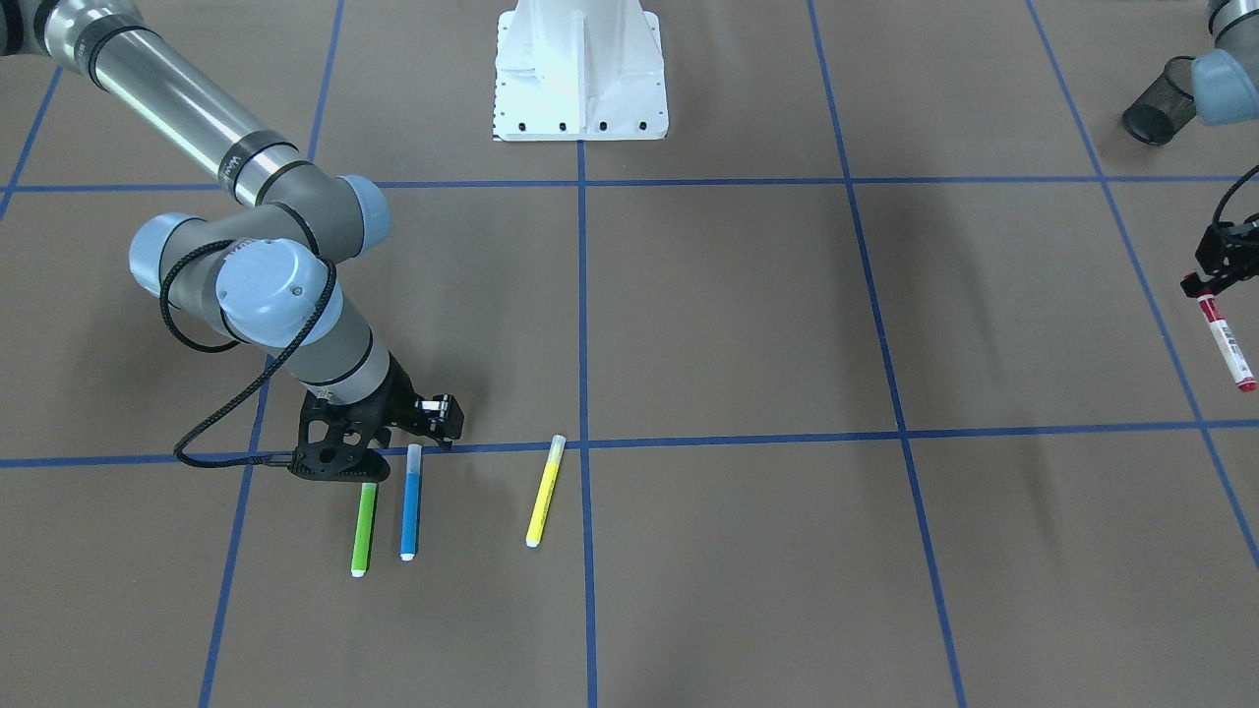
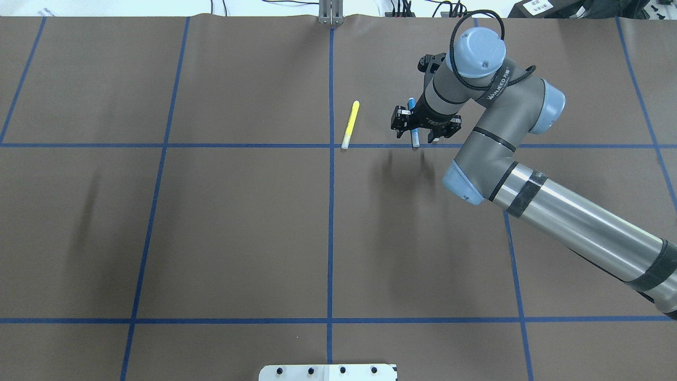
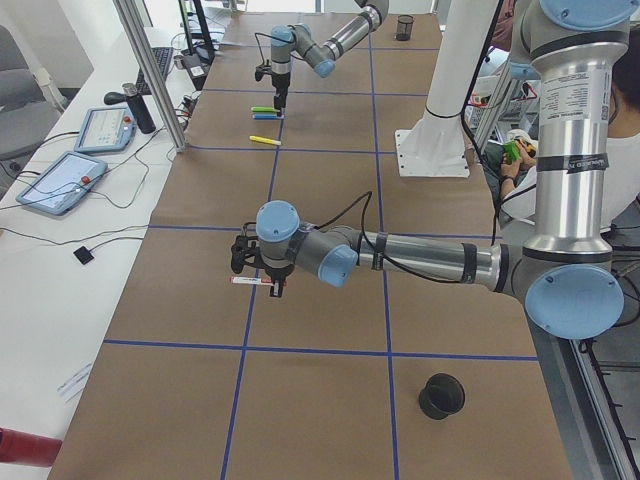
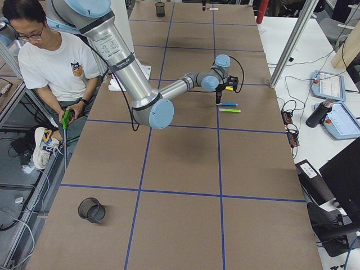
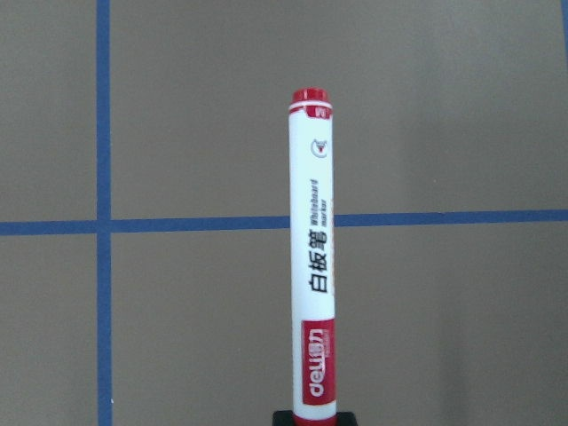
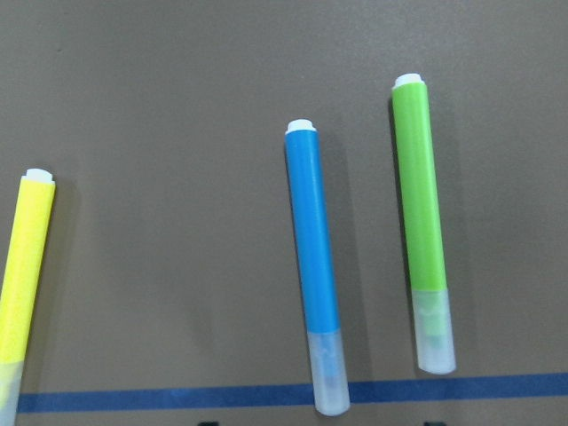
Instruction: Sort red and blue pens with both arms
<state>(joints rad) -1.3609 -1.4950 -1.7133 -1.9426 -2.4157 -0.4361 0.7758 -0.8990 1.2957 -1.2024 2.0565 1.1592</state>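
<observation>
**Bench** [image 1: 738, 315]: brown paper ruled into squares by blue tape, which likely serves as a placement grid.

**Right arm** [image 1: 197, 108]: enters from the upper left of the front-facing view and bends down to the row of pens at lower left.

**White pedestal** [image 1: 580, 69]: top centre, bolted to the bench.

**Left arm** [image 1: 1225, 79]: a grey link with a blue joint cap shows, in the upper right corner.

**Right end effector** [image 1: 389, 442]: fingers spread and pointed down, one on each side of the blue pen's cap end. Judged to be lined up for a grasp, since closing here would catch the barrel.

**Left end effector** [image 1: 1202, 287]: at the right edge, pinching the red marker by one red end. The barrel juts free, apparently above the bench and ready for carrying.

**Black mesh cup** [image 1: 1159, 103]: upper right, standing upright, possibly a sorting bin.

**Red marker** [image 1: 1228, 344]: white barrel. In the left wrist view it reads "deli" on a red band, "白板笔" and small "Whiteboard marker" lettering.

**Blue pen** [image 1: 410, 506]: lies flat at lower left, with a pale translucent cap. No writing is legible.

**Green pen** [image 1: 364, 531]: just beside the blue pen and nearly parallel to it, which crowds the grasp.

**Yellow pen** [image 1: 544, 492]: lies apart, nearer the centre line.
</observation>
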